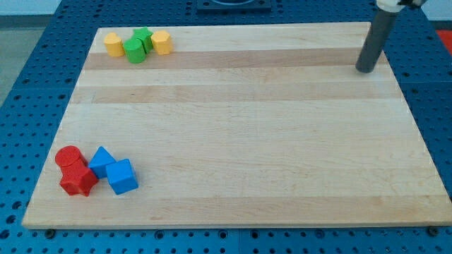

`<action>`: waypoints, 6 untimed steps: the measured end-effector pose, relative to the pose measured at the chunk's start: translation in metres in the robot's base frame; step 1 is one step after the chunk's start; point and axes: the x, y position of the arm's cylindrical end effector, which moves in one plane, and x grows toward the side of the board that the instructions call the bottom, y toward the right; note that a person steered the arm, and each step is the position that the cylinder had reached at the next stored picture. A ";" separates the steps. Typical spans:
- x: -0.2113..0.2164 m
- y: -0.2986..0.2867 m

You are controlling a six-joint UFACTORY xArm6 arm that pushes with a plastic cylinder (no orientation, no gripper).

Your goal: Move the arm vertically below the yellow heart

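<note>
Two yellow blocks lie at the view's top left: one (113, 44) at the left end of a small cluster, the other (162, 42) at its right end. I cannot tell which one is the heart. Two green blocks (134, 51) (143, 37) sit between them, touching. My tip (366, 70) rests on the wooden board (240, 134) at the view's top right. It is far to the right of the cluster and touches no block.
At the view's bottom left sit a red round block (69, 156), a red star-like block (78, 180), a blue block (102, 161) and a blue cube (122, 176), close together. A blue perforated table surrounds the board.
</note>
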 end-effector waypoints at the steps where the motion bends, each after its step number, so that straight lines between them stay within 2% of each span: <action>1: 0.038 -0.078; 2: 0.062 -0.171; 4: 0.055 -0.368; 6: 0.055 -0.384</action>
